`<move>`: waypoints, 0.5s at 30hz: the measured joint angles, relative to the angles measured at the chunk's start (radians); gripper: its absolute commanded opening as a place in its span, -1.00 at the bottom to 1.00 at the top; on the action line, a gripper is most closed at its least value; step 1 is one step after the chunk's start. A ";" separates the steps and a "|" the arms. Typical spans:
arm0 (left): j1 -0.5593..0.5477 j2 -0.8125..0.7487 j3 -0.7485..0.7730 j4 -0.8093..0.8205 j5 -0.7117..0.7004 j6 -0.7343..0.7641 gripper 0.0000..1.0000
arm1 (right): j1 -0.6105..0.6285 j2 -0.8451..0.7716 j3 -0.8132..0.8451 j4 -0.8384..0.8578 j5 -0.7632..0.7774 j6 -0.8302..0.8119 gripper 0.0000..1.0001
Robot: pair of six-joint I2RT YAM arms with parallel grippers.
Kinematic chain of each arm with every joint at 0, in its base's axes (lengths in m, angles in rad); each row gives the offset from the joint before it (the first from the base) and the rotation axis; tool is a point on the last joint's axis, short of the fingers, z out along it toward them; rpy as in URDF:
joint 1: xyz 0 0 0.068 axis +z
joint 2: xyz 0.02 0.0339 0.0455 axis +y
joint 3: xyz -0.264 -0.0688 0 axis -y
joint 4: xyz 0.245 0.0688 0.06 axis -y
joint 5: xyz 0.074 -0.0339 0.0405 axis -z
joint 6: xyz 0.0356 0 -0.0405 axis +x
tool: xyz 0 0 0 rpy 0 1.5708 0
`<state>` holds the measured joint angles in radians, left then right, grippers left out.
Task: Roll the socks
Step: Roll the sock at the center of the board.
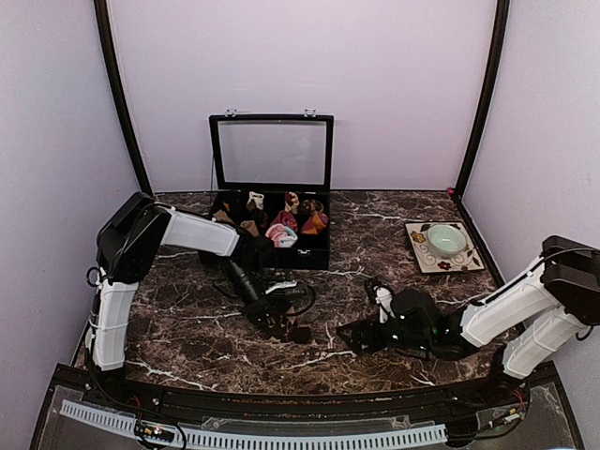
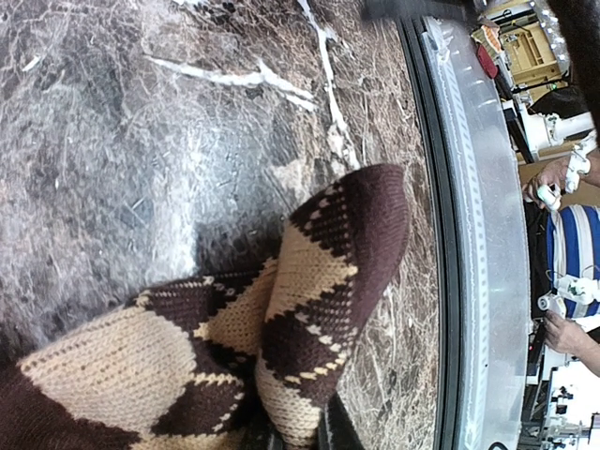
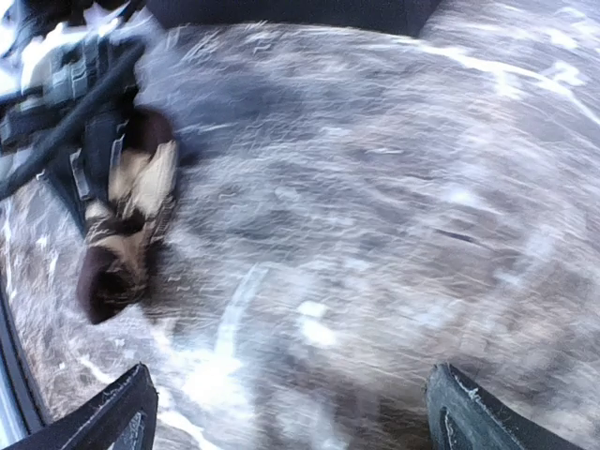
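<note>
A brown-and-beige diamond-pattern sock (image 2: pixel 309 281) lies bunched on the marble table (image 2: pixel 141 141). My left gripper (image 2: pixel 295 439) is shut on its lower end, and only the dark finger edges show beneath the knit. From above, the sock (image 1: pixel 300 333) is a small dark lump at my left gripper (image 1: pixel 279 324), near the table's middle front. My right gripper (image 1: pixel 349 335) sits just right of it, open and empty. In the blurred right wrist view its fingers (image 3: pixel 117 412) stand wide apart over bare marble, and the sock (image 3: pixel 122 225) is up at the left, apart from them.
A black compartment box (image 1: pixel 309 255) with its glass lid raised stands at the back centre, holding several small sock rolls. A patterned square plate (image 1: pixel 419 246) carrying a pale green bowl (image 1: pixel 446 239) sits at the right. The table's front rail (image 2: pixel 459 281) runs close to the sock.
</note>
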<state>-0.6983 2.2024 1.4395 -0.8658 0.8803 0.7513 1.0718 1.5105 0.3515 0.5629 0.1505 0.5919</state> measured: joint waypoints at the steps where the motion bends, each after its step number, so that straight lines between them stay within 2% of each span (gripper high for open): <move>1: 0.000 0.003 0.003 -0.005 0.001 -0.001 -1.00 | -0.016 -0.018 -0.029 0.024 0.007 0.019 1.00; 4: 0.001 0.013 0.014 -0.020 0.007 -0.005 -1.00 | -0.049 -0.040 -0.121 0.156 0.005 0.003 0.69; 8: 0.006 0.034 0.036 -0.049 0.022 -0.008 -1.00 | 0.019 0.000 -0.135 0.282 -0.019 -0.195 0.32; 15: 0.011 0.051 0.058 -0.076 0.026 -0.030 -1.00 | 0.115 0.105 0.012 0.327 -0.136 -0.584 0.11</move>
<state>-0.6868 2.2536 1.4975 -0.9421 0.9062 0.7216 1.1870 1.6157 0.3634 0.8894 0.0147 0.0082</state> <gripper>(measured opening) 0.091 0.588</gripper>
